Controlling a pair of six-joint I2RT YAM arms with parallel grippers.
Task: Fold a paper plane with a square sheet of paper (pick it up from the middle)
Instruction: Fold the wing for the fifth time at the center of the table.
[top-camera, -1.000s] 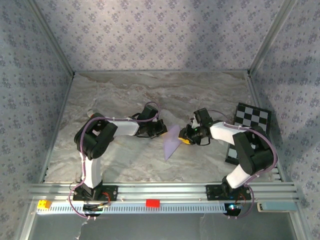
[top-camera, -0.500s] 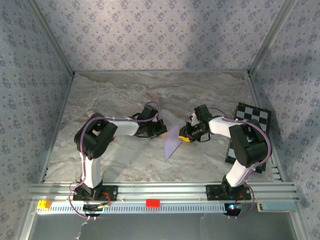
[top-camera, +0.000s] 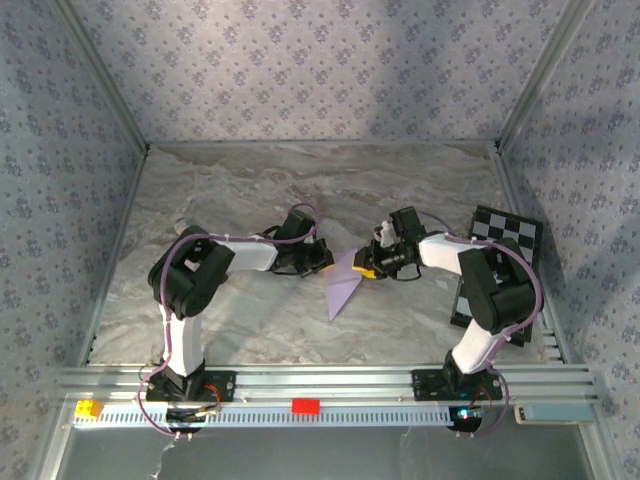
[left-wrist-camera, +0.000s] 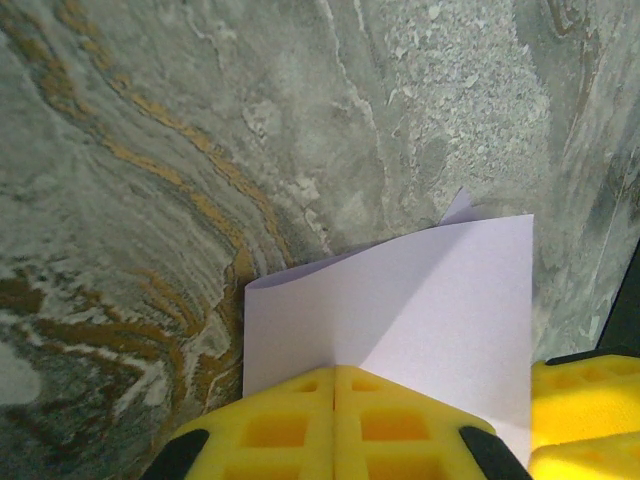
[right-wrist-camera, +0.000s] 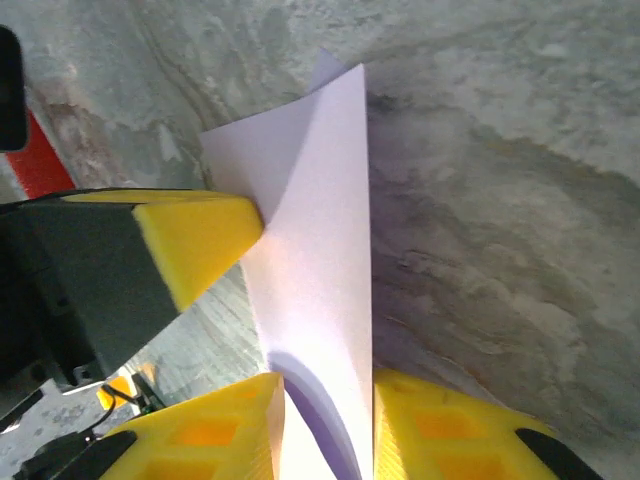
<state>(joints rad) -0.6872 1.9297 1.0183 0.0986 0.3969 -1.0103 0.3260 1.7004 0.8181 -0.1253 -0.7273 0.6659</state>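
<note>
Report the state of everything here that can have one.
square sheet of paper: partly folded, creased, raised between both pincers.
left pincer: shut on the sheet's edge.
right pincer: fingers on either side of the sheet; grip unclear.
checkered board: lying flat, partly covered by the right arm.

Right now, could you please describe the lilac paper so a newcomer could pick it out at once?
On the marble table, look where the left gripper and right gripper meet mid-table. The folded paper is between them: a plain pale lilac wedge tapering toward the arm bases, unlike the checkered board at right.
</note>
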